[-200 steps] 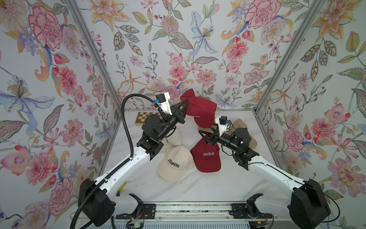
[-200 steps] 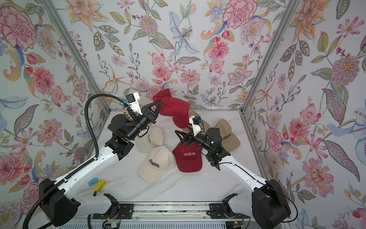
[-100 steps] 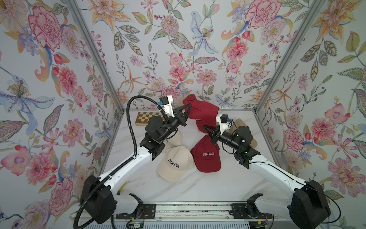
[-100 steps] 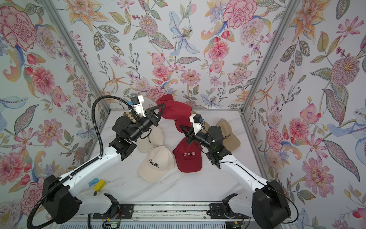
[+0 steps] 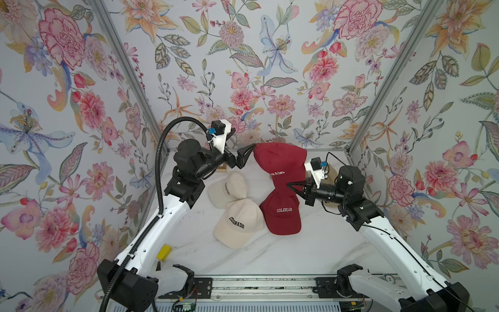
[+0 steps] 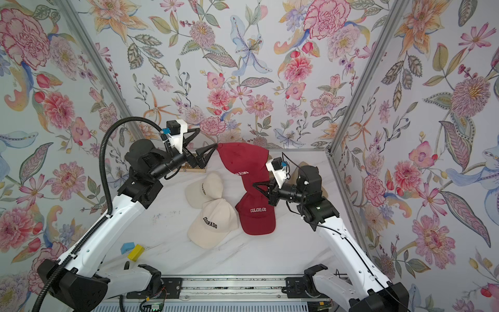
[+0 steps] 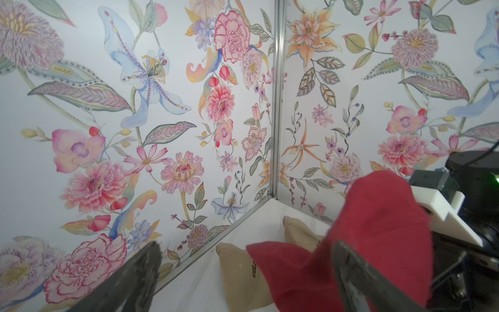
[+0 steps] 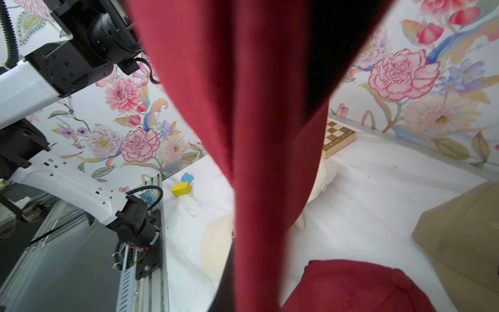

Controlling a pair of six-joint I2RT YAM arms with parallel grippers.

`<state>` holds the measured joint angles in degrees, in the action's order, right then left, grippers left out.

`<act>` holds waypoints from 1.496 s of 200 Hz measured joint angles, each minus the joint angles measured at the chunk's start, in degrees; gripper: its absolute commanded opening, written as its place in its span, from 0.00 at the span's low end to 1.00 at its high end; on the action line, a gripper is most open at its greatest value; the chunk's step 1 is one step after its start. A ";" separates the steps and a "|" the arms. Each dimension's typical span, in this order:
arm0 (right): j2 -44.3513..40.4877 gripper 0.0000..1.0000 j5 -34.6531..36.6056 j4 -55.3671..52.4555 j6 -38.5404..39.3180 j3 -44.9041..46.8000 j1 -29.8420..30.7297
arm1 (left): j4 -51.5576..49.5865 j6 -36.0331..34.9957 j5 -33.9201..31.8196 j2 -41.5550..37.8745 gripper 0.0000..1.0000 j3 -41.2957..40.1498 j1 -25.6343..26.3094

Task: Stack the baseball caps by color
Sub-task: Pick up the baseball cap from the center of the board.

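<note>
A dark red baseball cap (image 5: 280, 162) (image 6: 243, 162) hangs above the table, crown up. My right gripper (image 5: 289, 185) (image 6: 255, 185) is shut on its brim; in the right wrist view the red cloth (image 8: 256, 135) hides the jaws. My left gripper (image 5: 244, 137) (image 6: 208, 138) (image 7: 245, 244) is open, with one fingertip at the crown's edge. Another dark red cap (image 5: 283, 216) lies below the held one. To its left lie two cream caps (image 5: 229, 189) (image 5: 239, 224). Two tan caps (image 7: 243, 272) (image 7: 299, 232) sit by the back right corner, mostly hidden behind the right arm and the held red cap in both top views.
A checkered chessboard (image 6: 193, 168) (image 8: 337, 137) lies at the back left, partly under the left arm. A yellow block (image 6: 135, 252) and a blue block (image 6: 127, 247) sit at the front left. Floral walls close three sides, and a metal rail (image 5: 256, 283) runs along the front.
My left gripper has opened and let go of the hanging red cap. My right gripper has shut on its brim. The cap has shifted right and lower.
</note>
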<state>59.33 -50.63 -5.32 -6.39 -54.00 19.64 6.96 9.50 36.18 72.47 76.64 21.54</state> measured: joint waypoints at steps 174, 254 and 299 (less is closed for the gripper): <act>2.27 0.00 -10.05 -9.03 3.91 -0.37 -1.66 | -18.32 -20.79 37.70 3.96 0.41 3.82 -1.29; 5.22 0.00 -7.87 -8.44 5.11 -0.37 -3.37 | -17.53 -18.82 38.75 4.15 0.00 2.75 -1.29; 6.97 0.90 -2.43 -8.83 5.05 -0.35 -4.00 | -3.52 -7.30 40.15 4.13 0.00 -2.47 -1.29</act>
<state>66.30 -53.06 -14.15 -1.34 -54.35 15.64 3.44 2.20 76.34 76.60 74.17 20.25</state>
